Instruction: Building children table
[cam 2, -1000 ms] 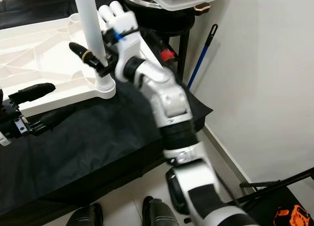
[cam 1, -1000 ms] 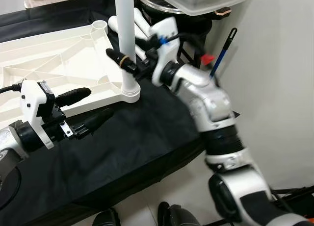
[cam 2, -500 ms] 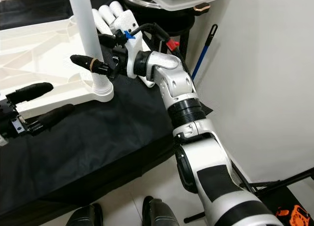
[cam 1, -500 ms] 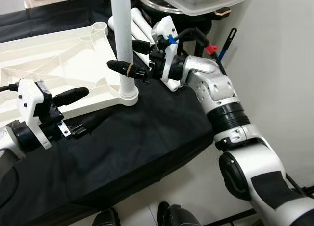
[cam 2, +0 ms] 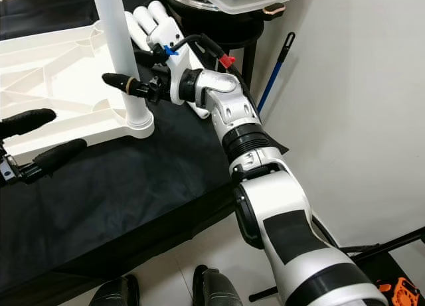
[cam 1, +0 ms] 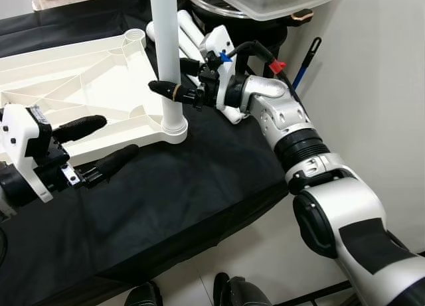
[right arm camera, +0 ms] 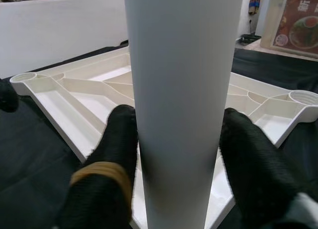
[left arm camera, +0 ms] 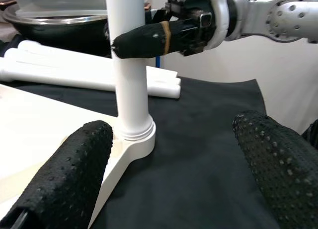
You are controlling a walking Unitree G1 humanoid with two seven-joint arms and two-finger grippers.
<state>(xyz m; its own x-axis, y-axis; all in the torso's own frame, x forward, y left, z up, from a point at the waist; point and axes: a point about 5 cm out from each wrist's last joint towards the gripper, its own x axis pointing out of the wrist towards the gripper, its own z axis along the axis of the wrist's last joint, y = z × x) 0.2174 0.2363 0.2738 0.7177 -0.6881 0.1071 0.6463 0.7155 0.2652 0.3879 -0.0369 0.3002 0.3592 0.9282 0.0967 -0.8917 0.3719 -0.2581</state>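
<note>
An upturned white plastic table top lies on a black-covered table. A white table leg stands upright in its near right corner socket. My right gripper reaches in from the right and is shut on the table leg a little above the socket, one black finger on each side. My left gripper hovers open over the black cloth at the top's front edge, left of the socket. Its fingers hold nothing. Spare white legs lie behind the upright one.
A dark bowl with a clear plastic tub stands on a rack at the back right. A blue-handled stick leans on the white wall. The table's front edge runs just ahead of my feet.
My right wrist has turned around the leg and its arm has dropped lower. The left gripper has drawn back to the left, away from the corner socket.
</note>
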